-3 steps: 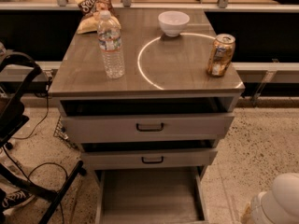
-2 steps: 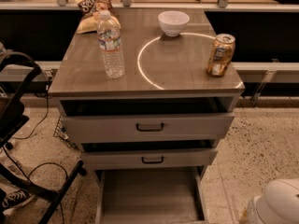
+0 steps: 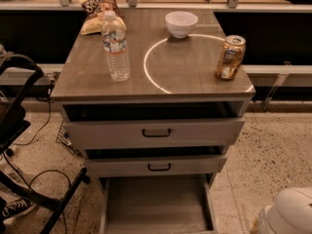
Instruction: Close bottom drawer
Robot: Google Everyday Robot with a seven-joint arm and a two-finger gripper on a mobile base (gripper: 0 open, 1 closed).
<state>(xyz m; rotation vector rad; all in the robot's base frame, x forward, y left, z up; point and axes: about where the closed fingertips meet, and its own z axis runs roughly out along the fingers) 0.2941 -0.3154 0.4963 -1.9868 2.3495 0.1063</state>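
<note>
Bottom drawer (image 3: 156, 204) is being shown pulled out toward the near edge, slide axis near-far. Gripper is not being shown, state untellable; white robot housing (image 3: 290, 213) is being seen to the drawer's right

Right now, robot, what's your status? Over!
Gripper out of view; only white robot body at lower right. Bottom drawer pulled wide open. Black chair leg close by its left side.

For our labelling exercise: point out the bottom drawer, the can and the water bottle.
bottom drawer (image 3: 156, 204), camera view, flat interior floor.
can (image 3: 231, 57), camera view, its side.
water bottle (image 3: 115, 44), camera view, its label.
gripper: not in view.
</note>
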